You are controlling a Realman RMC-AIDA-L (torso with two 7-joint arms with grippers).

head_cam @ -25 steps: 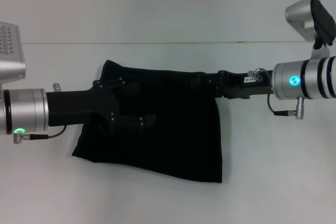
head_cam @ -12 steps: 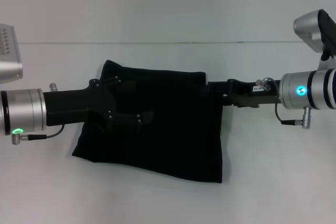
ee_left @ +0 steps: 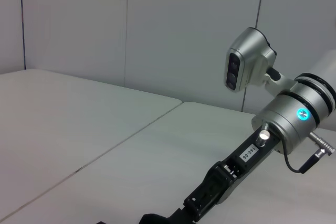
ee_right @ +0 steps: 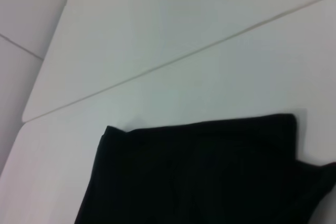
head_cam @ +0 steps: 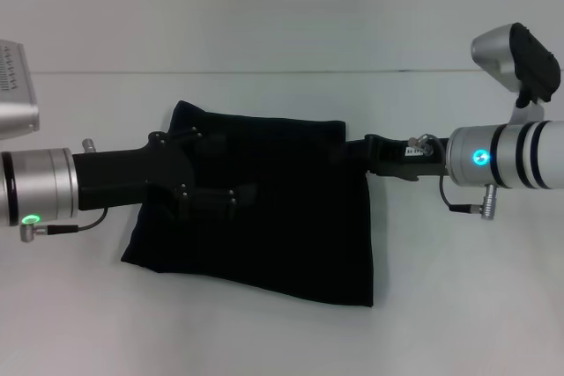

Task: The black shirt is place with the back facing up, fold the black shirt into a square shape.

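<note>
White table (head_cam: 458,305) stretches bare on all sides of a folded black shirt (head_cam: 282,235) lying flat at its middle. Over the shirt's left part reaches the left gripper (head_cam: 220,187), black on black, grip unreadable. At the shirt's right edge sits the right gripper (head_cam: 357,154), its grip likewise unclear.

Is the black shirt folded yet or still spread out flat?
Folded: the black shirt lies as a compact, roughly square bundle on the table, no sleeves showing.

Shirt (head_cam: 282,217) on table (head_cam: 458,305) centre; left claw (head_cam: 231,191) over it, right claw (head_cam: 357,154) at right edge.
</note>
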